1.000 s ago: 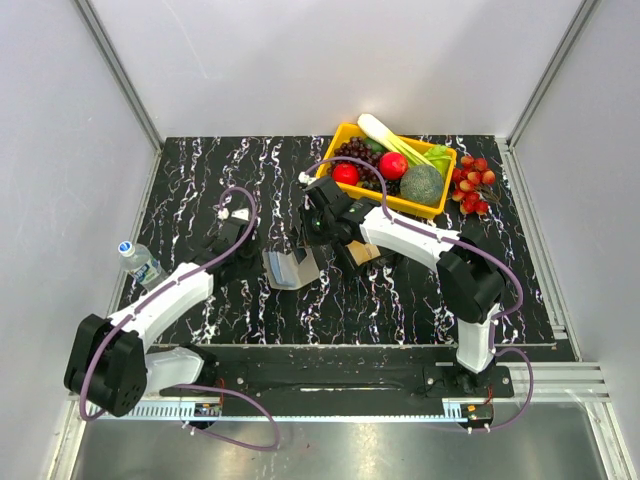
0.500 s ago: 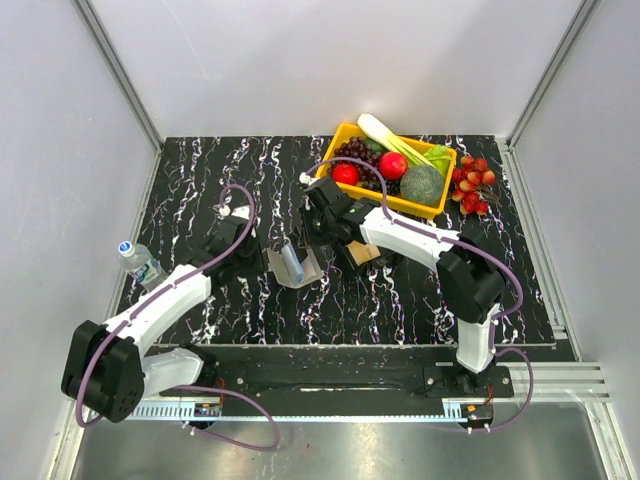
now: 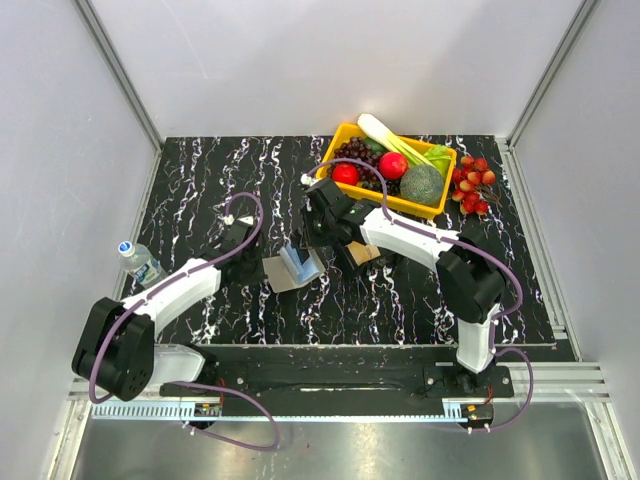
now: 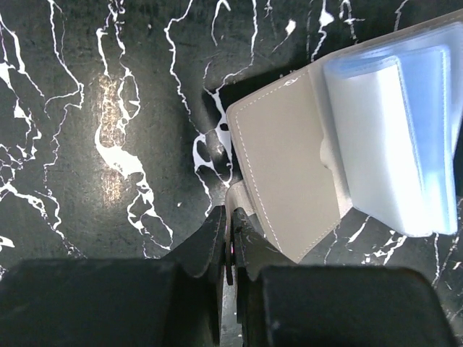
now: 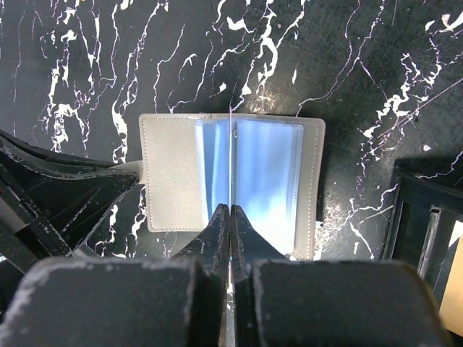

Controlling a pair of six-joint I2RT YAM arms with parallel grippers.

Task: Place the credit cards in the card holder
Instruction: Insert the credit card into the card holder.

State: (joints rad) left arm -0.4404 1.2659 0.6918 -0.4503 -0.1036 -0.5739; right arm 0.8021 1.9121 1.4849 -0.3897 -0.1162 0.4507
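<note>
The card holder (image 3: 296, 268) lies open on the black marbled table, a grey cover with clear bluish sleeves inside. My left gripper (image 4: 230, 217) is shut on the small closing tab at the edge of its cover (image 4: 289, 181). My right gripper (image 5: 231, 211) hangs over the middle of the card holder (image 5: 170, 166), shut on one thin clear sleeve that stands edge-on. A tan credit card (image 3: 366, 253) rests in a black tray (image 3: 350, 258) just right of the holder, partly under the right arm. No card shows in either gripper.
A yellow basket (image 3: 411, 207) of fruit and vegetables stands at the back right, with a cluster of red berries (image 3: 473, 186) beside it. A water bottle (image 3: 140, 263) stands at the table's left edge. The black tray's corner (image 5: 427, 224) is close to the holder's right side.
The card holder has stayed spread open, but its sleeves have been turned. My left gripper has moved down a little at the holder's cover. The right gripper stays over the holder.
</note>
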